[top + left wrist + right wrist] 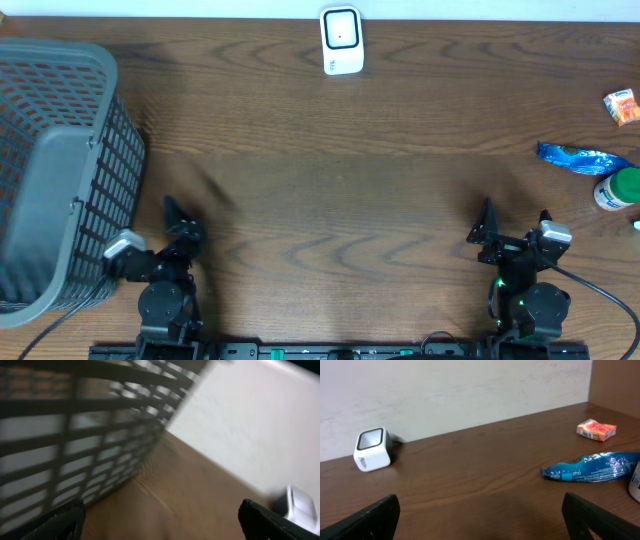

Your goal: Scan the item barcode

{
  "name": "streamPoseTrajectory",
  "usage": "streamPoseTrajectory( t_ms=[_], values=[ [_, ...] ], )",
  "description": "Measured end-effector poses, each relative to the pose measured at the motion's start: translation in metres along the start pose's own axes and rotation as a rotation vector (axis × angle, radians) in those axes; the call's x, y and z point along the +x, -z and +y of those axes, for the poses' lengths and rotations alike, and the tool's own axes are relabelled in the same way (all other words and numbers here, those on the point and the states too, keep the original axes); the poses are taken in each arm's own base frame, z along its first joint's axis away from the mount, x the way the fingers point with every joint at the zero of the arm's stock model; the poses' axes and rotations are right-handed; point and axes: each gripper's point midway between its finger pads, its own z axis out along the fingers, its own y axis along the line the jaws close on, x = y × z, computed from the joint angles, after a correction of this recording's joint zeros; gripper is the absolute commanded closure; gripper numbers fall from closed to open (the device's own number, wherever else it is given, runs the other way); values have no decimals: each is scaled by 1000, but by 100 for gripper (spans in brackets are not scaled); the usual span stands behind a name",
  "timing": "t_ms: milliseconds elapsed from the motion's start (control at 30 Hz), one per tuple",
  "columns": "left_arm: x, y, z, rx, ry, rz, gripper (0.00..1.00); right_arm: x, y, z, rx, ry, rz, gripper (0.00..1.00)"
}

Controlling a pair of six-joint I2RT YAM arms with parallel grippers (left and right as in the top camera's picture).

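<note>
- Above the table, the overhead view shows the left pincer [185, 225] beside the basket [110, 150] and the right pincer [516, 212] at the near edge. Both gape wide and hold nothing.
- Left wrist view: the basket wall fills the left, and the scanner [300, 507] shows blurred at far right.
- Right wrist view: the blue packet [592, 469], the likely item, lies flat at the right, well apart from the scanner. It is probably light, soft and slippery. Grip across its flat middle, leaving the barcode uncovered.
</note>
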Motion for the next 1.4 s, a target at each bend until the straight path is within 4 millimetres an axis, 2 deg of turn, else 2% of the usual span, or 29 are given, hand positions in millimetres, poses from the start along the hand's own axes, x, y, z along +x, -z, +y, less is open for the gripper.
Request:
streamPoseTrajectory(
  t_ms=[200, 433, 1400],
  values=[
    [13, 2, -25, 158, -300, 53, 2, 0, 0, 0, 0, 0, 0, 1],
    [16, 3, -29, 204, -416, 59, 2, 0, 0, 0, 0, 0, 0, 1],
    [20, 5, -36, 254, -449, 70, 2, 0, 0, 0, 0, 0, 0, 1]
  ],
)
